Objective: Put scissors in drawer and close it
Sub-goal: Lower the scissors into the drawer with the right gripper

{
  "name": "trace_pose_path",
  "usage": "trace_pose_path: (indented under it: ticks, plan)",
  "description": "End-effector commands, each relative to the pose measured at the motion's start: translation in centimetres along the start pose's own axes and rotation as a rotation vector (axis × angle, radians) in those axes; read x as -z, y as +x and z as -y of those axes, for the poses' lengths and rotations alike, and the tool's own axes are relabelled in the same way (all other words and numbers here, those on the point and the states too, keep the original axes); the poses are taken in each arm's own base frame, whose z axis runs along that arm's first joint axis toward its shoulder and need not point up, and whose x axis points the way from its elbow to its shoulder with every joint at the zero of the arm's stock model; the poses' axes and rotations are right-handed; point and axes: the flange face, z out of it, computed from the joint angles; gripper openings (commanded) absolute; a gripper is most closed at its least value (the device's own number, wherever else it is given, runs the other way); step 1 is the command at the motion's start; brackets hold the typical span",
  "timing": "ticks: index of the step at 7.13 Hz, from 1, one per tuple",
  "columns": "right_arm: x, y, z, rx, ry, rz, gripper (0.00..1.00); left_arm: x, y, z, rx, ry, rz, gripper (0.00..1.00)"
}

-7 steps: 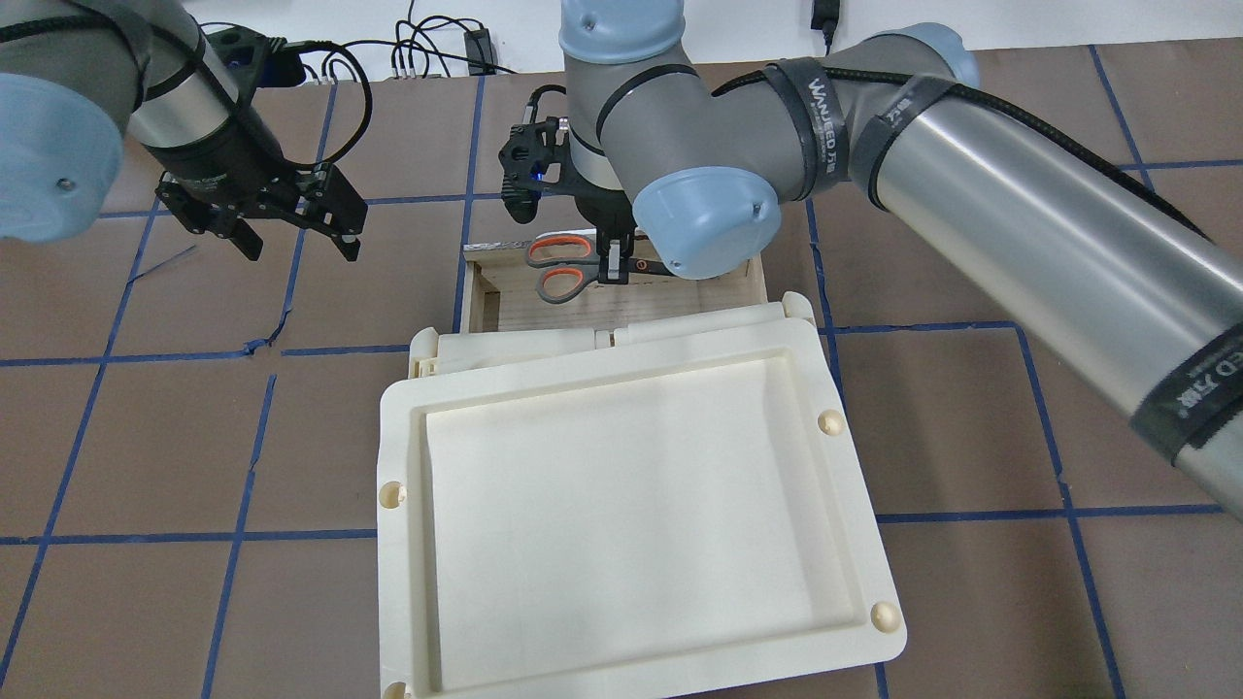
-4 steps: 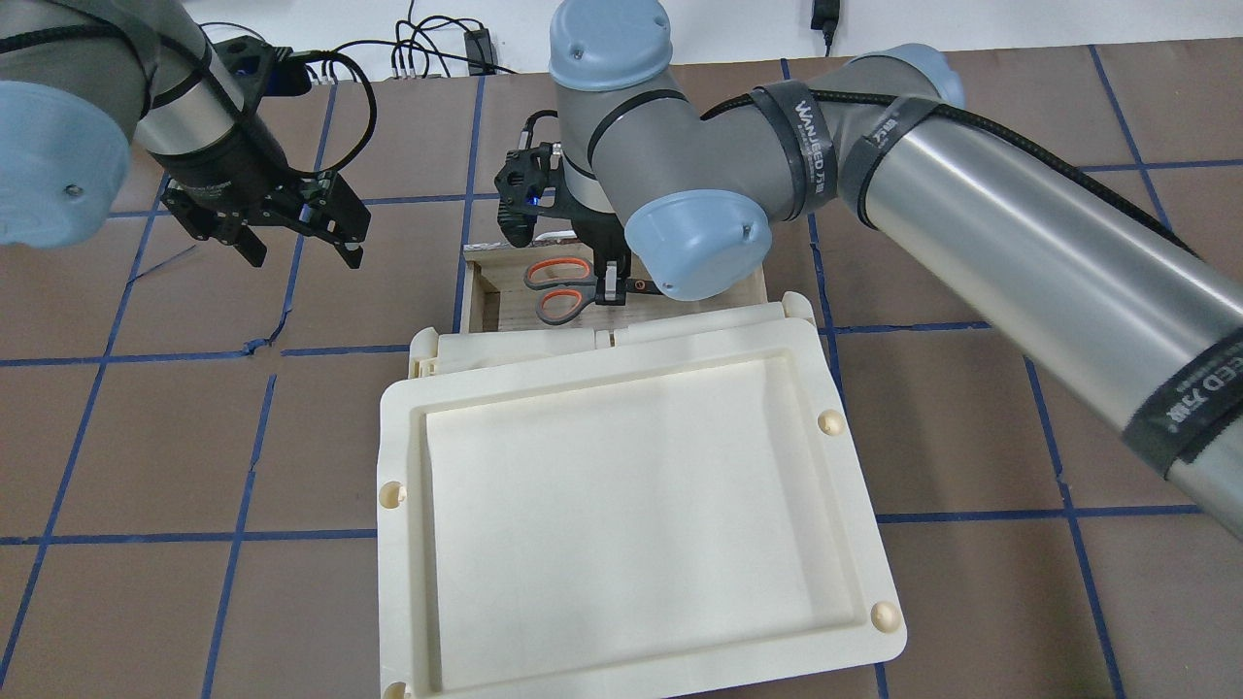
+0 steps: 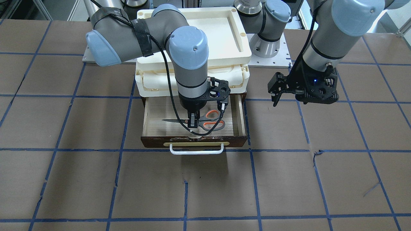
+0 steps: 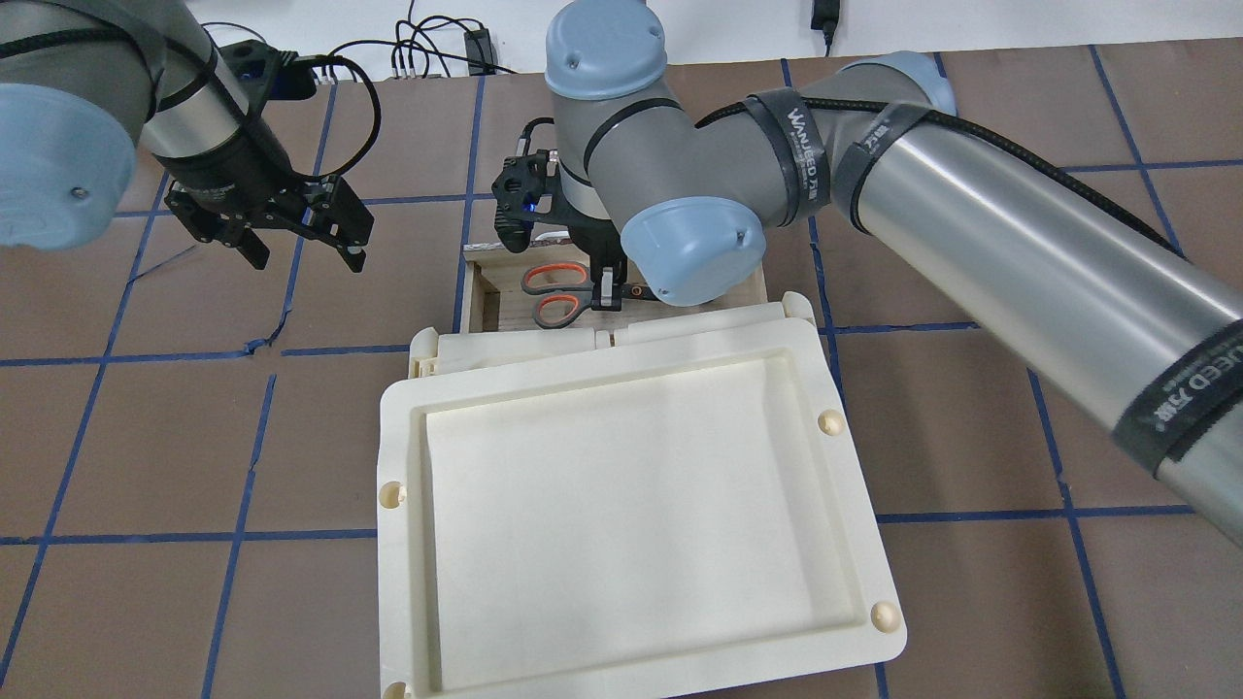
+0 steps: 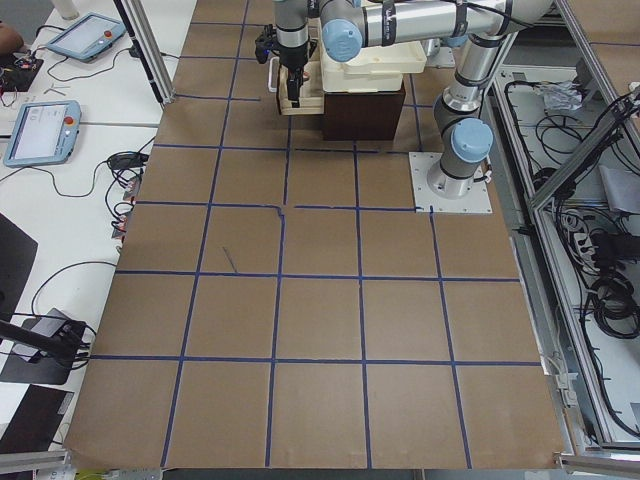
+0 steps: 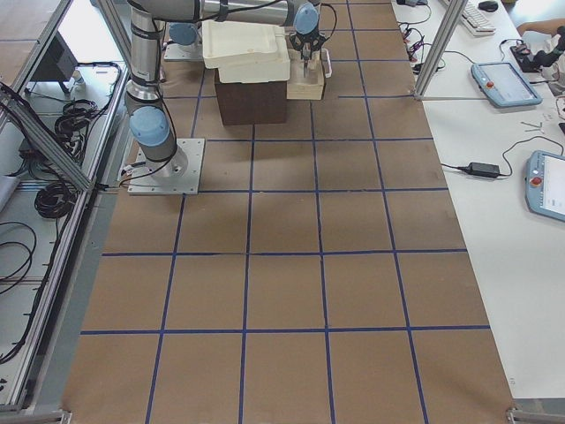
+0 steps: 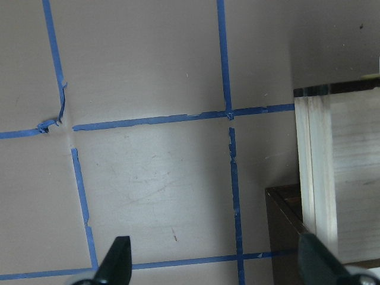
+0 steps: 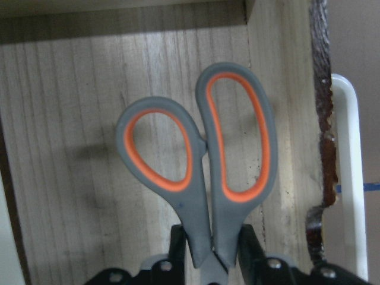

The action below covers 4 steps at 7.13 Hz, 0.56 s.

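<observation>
The scissors, with orange-and-grey loop handles, are inside the open drawer, low over its pale wood floor. My right gripper is shut on them near the pivot. The right wrist view shows the handles just beyond the fingers. In the front view the blades point away from the handles, and the drawer's dark front and white bar handle show. My left gripper is open and empty above the brown table, left of the drawer; it also shows in the left wrist view.
A cream plastic tray-topped box sits on top of the drawer's dark cabinet. The drawer's side wall shows at the right of the left wrist view. Blue tape lines grid the brown table.
My right gripper has moved the scissors a little lower and nearer the box, deeper into the drawer. The left gripper has shifted only slightly and stays open.
</observation>
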Motion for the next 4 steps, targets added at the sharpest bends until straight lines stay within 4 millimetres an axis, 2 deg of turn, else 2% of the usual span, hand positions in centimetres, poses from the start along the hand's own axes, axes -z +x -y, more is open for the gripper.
trace_pose_path:
  ticks: [1, 4]
  plan:
    - [-0.62, -0.57, 0.87, -0.007, -0.005, 0.007, 0.02, -0.06, -0.40, 0.06, 0.008, -0.001, 0.001, 1.00]
    - [-1.58, -0.69, 1.03, 0.010, -0.020, 0.025, 0.03, -0.11, -0.39, 0.08, 0.008, -0.005, -0.001, 1.00]
